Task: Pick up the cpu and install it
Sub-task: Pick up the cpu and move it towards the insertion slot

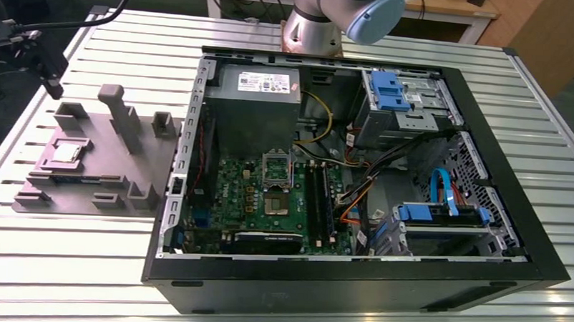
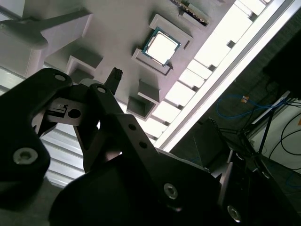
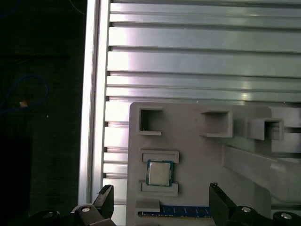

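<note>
Facing the cpu (image 3: 160, 173), the gripper (image 3: 161, 197) hangs empty (jaws spread wide). The chip rests in a grey fixture (image 3: 197, 155).

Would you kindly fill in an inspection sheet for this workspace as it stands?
Surface: slatted aluminium table, level.
Job's things: cpu seated in the grey fixture, not gripped; metal-framed socket on the board inside the case.
Clutter: open computer case on the table.
Grippers: gripper open and empty, near the cpu, not touching it.
Cables: coloured leads inside the case.
Surroundings: wooden furniture beyond the table.
</note>
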You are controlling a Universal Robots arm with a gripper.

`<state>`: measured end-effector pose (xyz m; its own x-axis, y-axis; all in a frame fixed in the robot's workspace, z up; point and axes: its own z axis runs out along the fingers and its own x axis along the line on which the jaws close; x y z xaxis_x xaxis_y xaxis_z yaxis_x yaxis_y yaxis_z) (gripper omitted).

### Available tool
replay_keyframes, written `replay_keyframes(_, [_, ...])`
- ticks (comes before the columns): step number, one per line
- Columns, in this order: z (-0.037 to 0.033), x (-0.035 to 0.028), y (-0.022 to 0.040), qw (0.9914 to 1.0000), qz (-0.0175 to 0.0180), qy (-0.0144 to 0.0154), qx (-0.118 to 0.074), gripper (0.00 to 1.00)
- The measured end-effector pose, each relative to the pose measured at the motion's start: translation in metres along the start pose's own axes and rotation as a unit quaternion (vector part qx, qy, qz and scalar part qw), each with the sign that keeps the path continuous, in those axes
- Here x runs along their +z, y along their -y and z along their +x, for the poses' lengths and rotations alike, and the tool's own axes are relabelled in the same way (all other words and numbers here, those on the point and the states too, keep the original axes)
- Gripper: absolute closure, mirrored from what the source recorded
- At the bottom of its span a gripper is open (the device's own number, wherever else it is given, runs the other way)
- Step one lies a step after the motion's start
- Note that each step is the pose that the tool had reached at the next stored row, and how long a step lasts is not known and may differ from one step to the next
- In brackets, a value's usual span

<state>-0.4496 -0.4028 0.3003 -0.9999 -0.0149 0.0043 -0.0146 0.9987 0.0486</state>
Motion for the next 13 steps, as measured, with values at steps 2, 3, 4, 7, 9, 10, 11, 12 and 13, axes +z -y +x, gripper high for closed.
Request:
replay_keyframes(2, [0.0000,0.0015,0.0011,1.00000,0.0000,-0.0001,0.000,0.12])
replay_keyframes(3, [0.0000,0.0024,0.0016,1.00000,0.0000,-0.0002,0.000,0.12])
replay_keyframes(4, [0.0001,0.0033,0.0018,1.00000,0.0000,-0.0004,0.000,0.12])
replay_keyframes(7, [0.0000,0.0055,0.0023,1.00000,0.0001,-0.0006,-0.003,0.12])
replay_keyframes(9, [0.0001,0.0067,0.0024,0.99998,0.0001,-0.0008,-0.005,0.12])
replay_keyframes(10, [0.0000,0.0076,0.0025,0.99998,0.0001,-0.0008,-0.006,0.12])
replay_keyframes(11, [0.0000,0.0085,0.0026,0.99998,0.0000,-0.0008,-0.006,0.12])
replay_keyframes(12, [0.0000,0.0093,0.0027,0.99998,0.0000,-0.0008,-0.006,0.12])
replay_keyframes(13, [0.0000,0.0100,0.0027,0.99998,0.0000,-0.0008,-0.006,0.12])
